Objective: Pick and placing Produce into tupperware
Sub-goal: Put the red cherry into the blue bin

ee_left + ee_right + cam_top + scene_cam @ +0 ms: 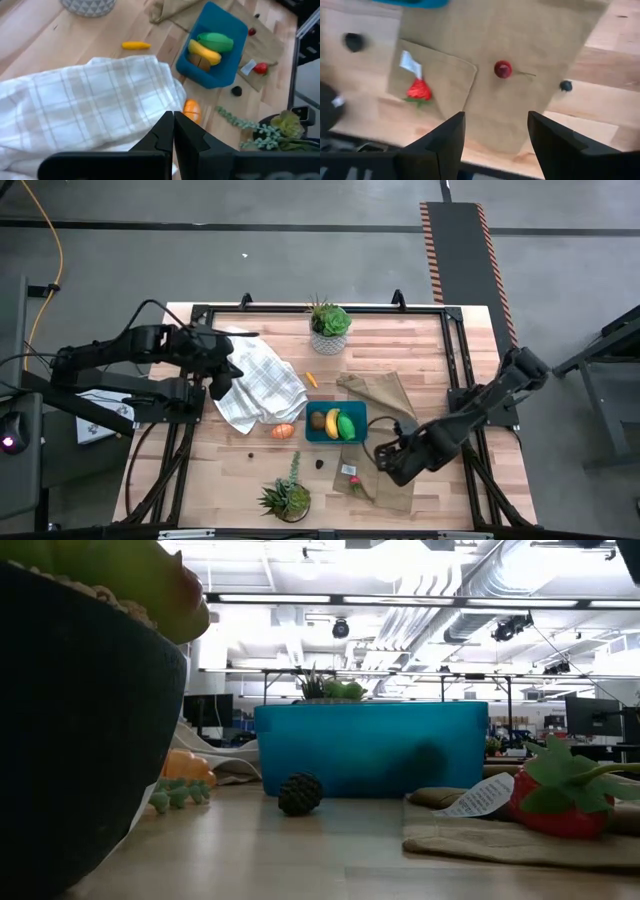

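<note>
The teal tupperware [352, 436] stands mid-table with a brown piece [317, 420], a yellow banana [332, 423] and a green piece [346, 426] lying in it [212, 47]. On the wood beside a white checked cloth [262, 385] lies an orange piece [283, 431]. A smaller orange piece [311, 379] lies farther back. My left gripper [172, 131] is shut above the cloth's left part [222, 383]. Right of the tupperware my right gripper [384, 456] points down, open [495, 135], over a tan cloth [530, 45] bearing a red cherry [503, 69] and a strawberry [419, 90].
Potted plants stand at the far edge [328, 328] and the near edge [286, 496]. A dark berry [320, 463] lies in front of the tupperware, another dark bit [565, 85] on the wood past the tan cloth. A black frame [455, 350] borders the table.
</note>
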Tool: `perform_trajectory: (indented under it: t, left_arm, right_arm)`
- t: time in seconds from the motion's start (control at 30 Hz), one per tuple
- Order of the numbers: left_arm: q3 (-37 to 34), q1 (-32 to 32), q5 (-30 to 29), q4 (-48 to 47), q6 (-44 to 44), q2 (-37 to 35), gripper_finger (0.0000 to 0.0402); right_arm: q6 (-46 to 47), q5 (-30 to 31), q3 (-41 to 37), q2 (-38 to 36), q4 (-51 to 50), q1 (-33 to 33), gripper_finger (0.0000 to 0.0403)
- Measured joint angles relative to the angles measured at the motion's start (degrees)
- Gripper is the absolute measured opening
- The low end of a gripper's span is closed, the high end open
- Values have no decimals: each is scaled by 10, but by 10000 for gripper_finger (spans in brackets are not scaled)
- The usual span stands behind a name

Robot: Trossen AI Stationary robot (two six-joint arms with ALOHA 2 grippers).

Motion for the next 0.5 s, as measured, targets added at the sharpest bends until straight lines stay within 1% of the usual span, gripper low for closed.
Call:
perform_trajectory:
  t: [0.1,0.23,0.33,0.5]
  left_arm:
    - [-7,0,0,1,3,0,3]
    - [-9,0,0,0,15,0,1]
    - [-9,0,5,-3,18,0,3]
    - [-9,0,43,-3,14,0,1]
  right_arm:
    - [-30,-5,2,34,15,-5,206]
    - [-113,-12,2,65,27,-13,206]
    - [-181,-21,2,74,24,-18,206]
    - [-287,-21,-3,75,21,-24,206]
